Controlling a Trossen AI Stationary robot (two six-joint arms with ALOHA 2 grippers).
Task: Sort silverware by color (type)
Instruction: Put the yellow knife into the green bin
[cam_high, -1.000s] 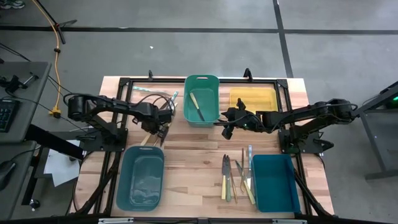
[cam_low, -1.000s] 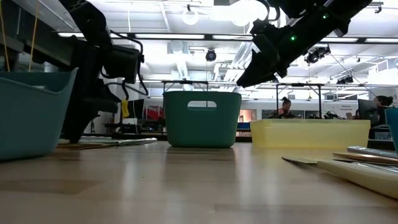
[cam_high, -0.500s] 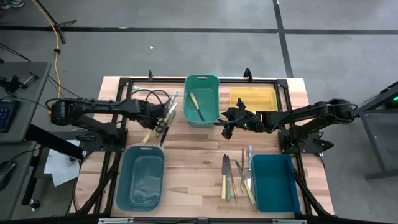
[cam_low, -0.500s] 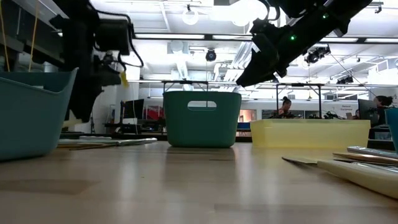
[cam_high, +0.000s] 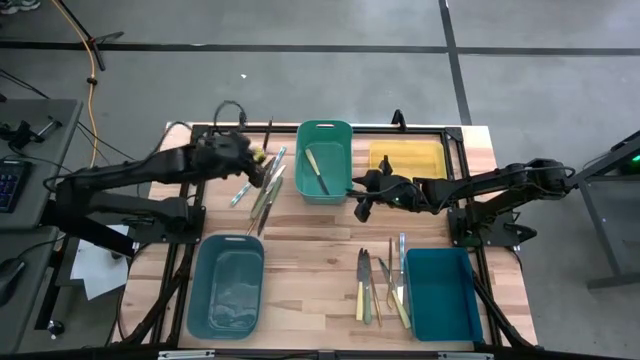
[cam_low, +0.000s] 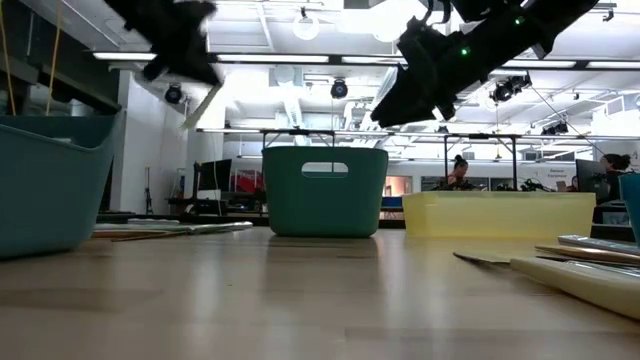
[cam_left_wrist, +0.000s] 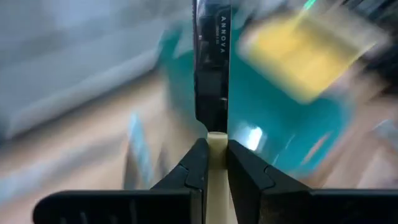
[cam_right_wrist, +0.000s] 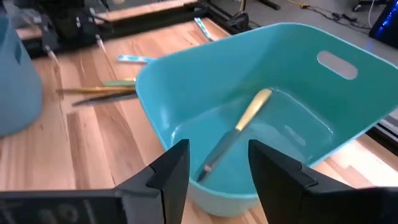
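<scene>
Bare tabletop (cam_high: 310, 250) between bins looks passable; green bin (cam_high: 324, 160) blocks the far middle.

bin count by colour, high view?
Green bin: 1
Yellow bin: 1
Teal bins: 2
Total: 4

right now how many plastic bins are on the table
4: green bin at back centre, yellow bin at back right, teal bin at front left, blue bin at front right. None looks hidden.
</scene>
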